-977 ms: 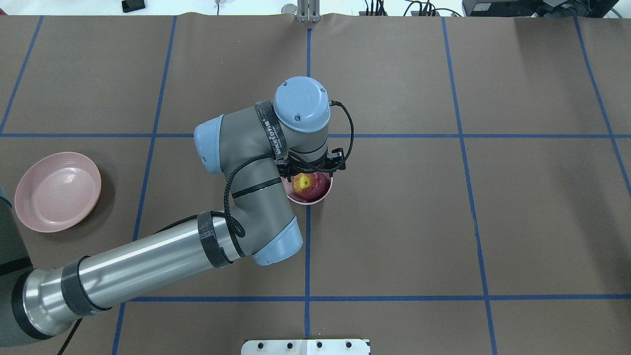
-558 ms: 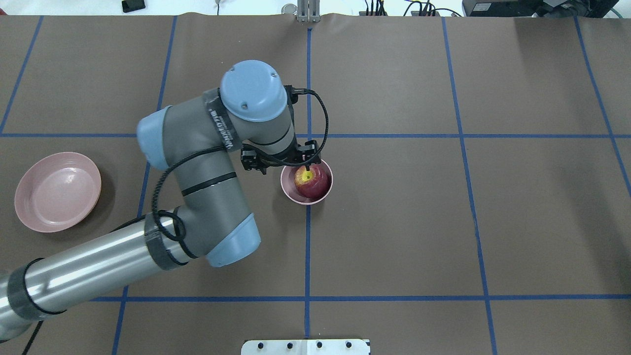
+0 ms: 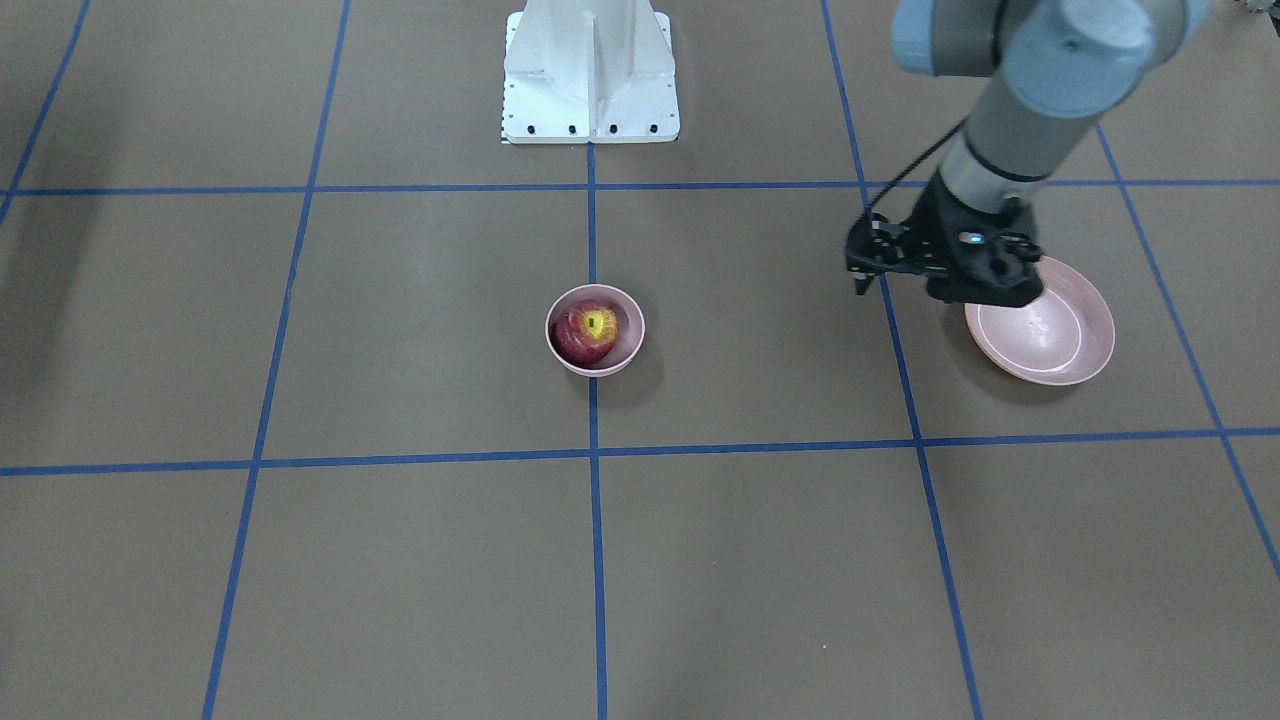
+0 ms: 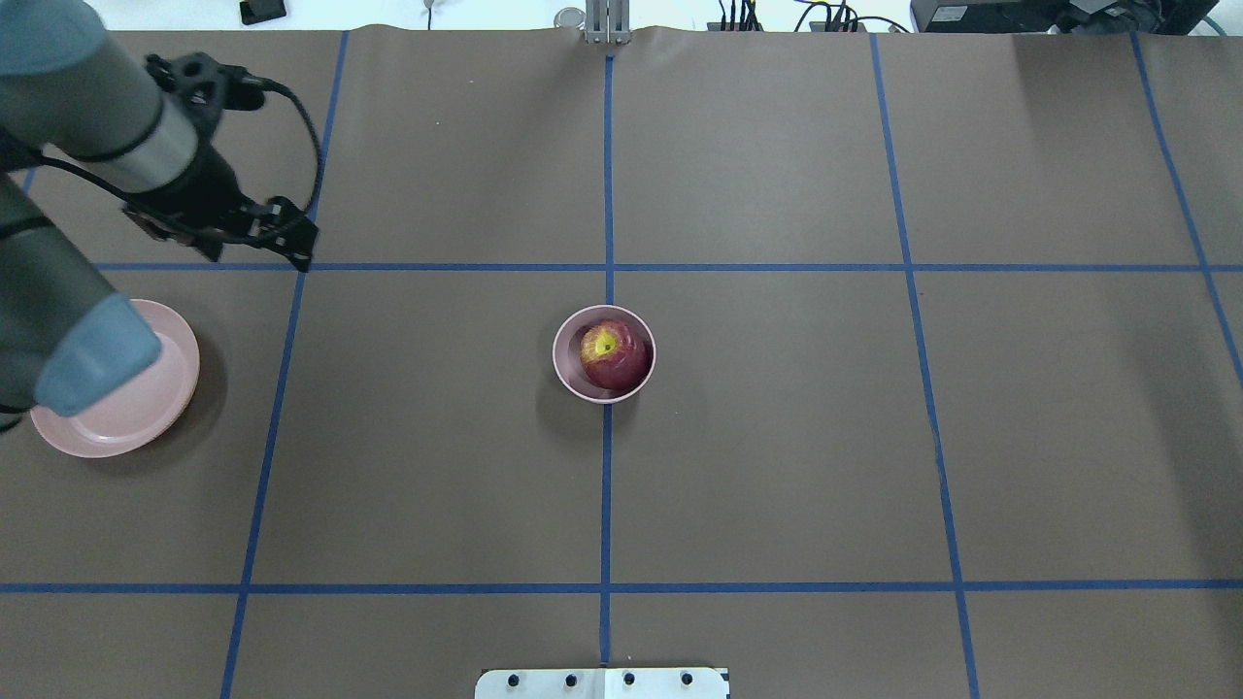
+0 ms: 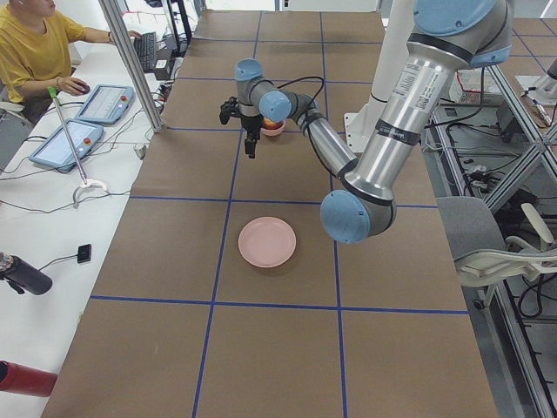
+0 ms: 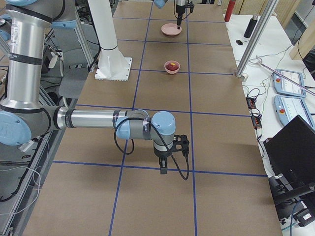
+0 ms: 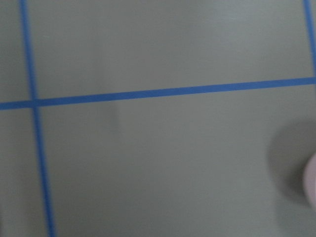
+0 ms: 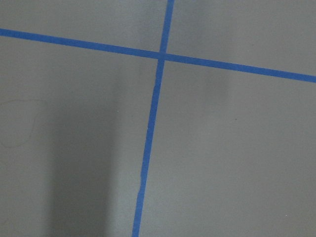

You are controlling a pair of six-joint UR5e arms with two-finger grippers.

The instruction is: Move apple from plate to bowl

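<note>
Dark red with its yellow patch turned upward, the apple sits inside the bowl, filling most of it and leaning toward the side away from the plate. The bowl stands upright on the brown paper-covered table, right on the middle line of blue tape and well apart from the plate. The plate lies flat toward the robot's left end of the table, its centre and lighter ring showing in the front-facing view; from overhead a blue joint cap of the left arm covers part of it.

The left gripper hangs in the air pointing down, raised over the paper near a tape crossing. It is apart from both dishes, on the side of the plate away from the robot. Its fingers are spread. The left wrist view is blurred: tape lines, and a pale edge at the right border (which dish it belongs to is unclear).

The right gripper shows only in the right-side view, pointing down over the table beside a tape line, well apart from bowl and plate; its state cannot be told. Its wrist camera shows a tape crossing on paper. A white pedestal stands at the robot's edge of the table, and a person in a yellow shirt sits at a side desk
</note>
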